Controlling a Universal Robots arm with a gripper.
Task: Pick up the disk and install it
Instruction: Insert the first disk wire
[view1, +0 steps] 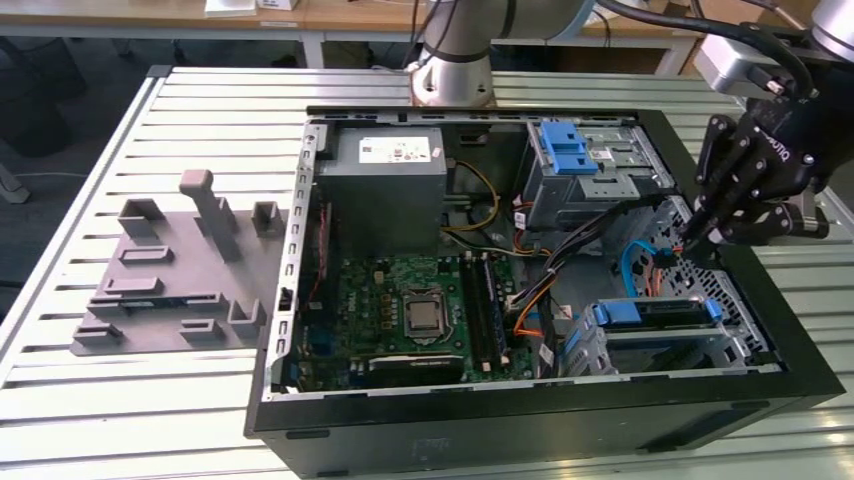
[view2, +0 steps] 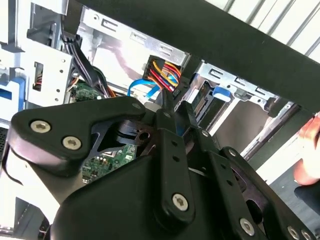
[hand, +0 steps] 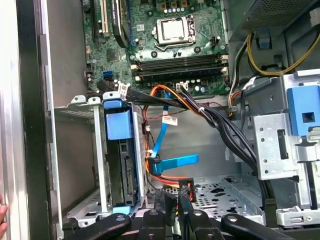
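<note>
- The disk (view1: 654, 313) is seen standing on edge inside the metal cage (view1: 741, 335) at the front corner of the open computer case (view1: 534, 425), toward the exterior view's right. It appears to be seated in its bay.
- In the first wrist view the disk (hand: 120, 170) is framed by its blue bracket (hand: 119, 125), whose tab is held between the cage rails.
- The disk is judged to be stiff, dense for its size and easily harmed by knocks. Its bare metal faces are likely to be slippery.
- A hold is best taken on the blue bracket or across the long edges. The connector end and the underside are better left untouched.
- The claw (view1: 689, 240) is seen near the disk but apart from it, above the case floor between the cage and the bundled cables (hand: 220, 125).
- In both wrist views the claw (hand: 173, 200) (view2: 177, 106) is seen drawn narrow, its fingertips almost together, and nothing is held between them.
- A blue ribbon cable (hand: 172, 162) lies loose just beside the cage.
- The case rests on a slatted worktop (view1: 200, 400).
</note>
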